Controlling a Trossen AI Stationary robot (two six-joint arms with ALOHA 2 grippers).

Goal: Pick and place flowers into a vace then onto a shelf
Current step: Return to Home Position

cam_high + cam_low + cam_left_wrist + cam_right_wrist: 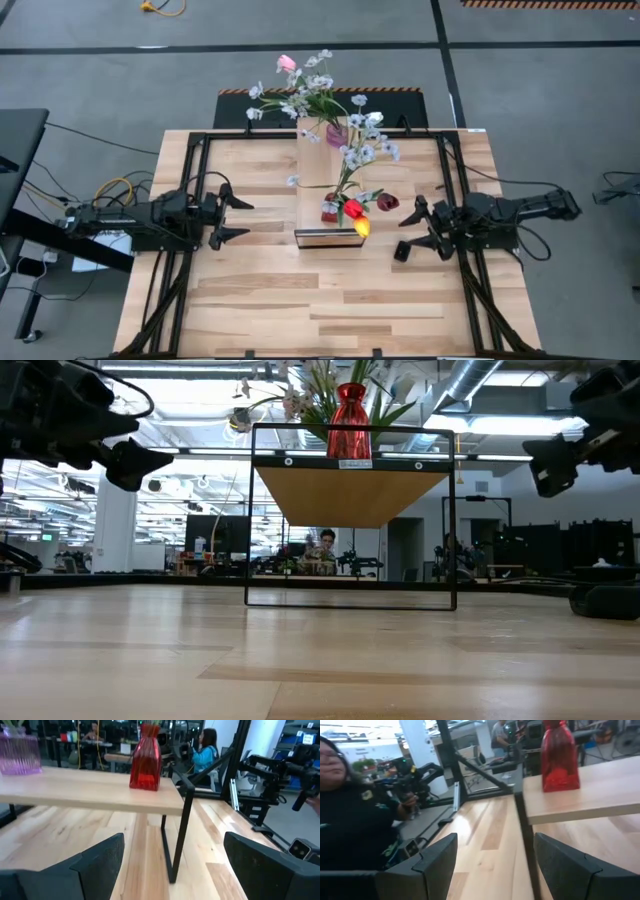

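In the high view the shelf stands on the surface at frame centre, running from top to bottom. The upper vase sits on the shelf's upper end with flowers in it. The lower vase sits on the lower end, holding tulips. The left pincer hangs left of the shelf's lower end and the right pincer right of it, both apart from the shelf.
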